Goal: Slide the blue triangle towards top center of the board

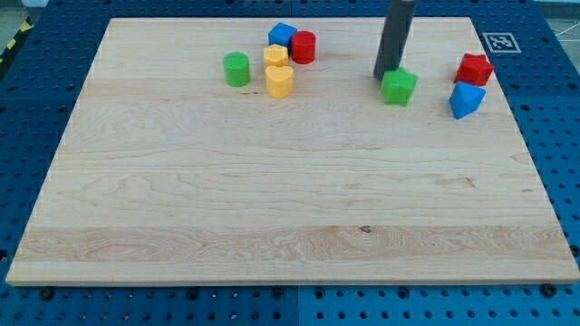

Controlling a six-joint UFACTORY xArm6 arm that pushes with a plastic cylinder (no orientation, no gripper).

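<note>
Standing on the worktop (272, 208), the tool's tip (385, 75) clamps nothing, being a bare rod; it touches the upper left edge of the green star-like block (399, 87). To that green block's right, well apart, lies the blue triangle (466, 100), its apex toward the view's bottom; its long axis I cannot tell. Above the triangle sits a red block (474, 69). Far to the green block's left cluster a blue block (282, 35), red cylinder (303, 46), two yellow blocks (278, 71) and green cylinder (236, 69).

single raised view, angled down over whole board (272, 199)
</note>
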